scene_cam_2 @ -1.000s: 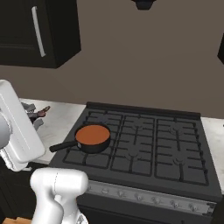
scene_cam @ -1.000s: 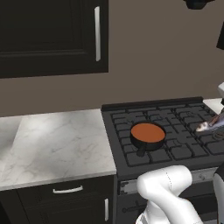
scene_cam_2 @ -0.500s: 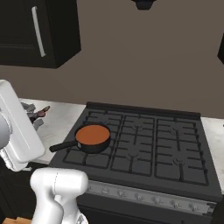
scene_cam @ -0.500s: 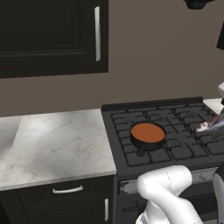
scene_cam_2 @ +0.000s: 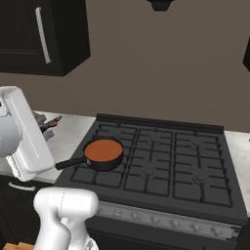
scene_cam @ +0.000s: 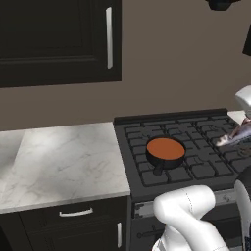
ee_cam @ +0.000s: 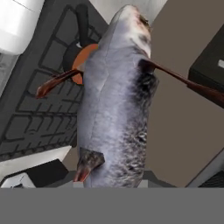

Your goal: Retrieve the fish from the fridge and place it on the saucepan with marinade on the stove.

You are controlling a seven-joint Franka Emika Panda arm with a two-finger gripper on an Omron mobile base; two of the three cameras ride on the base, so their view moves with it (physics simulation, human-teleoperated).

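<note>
Hand pinching the fish [ee_cam: 114, 100] (off to one side): centre it over the saucepan [scene_cam: 165, 153] before lowering.

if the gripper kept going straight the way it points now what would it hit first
Probably the black gas stove, near the small black saucepan of orange-brown marinade. The gripper is shut on the grey fish, which hides most of the line ahead in the hand view, so depth is uncertain.
</note>
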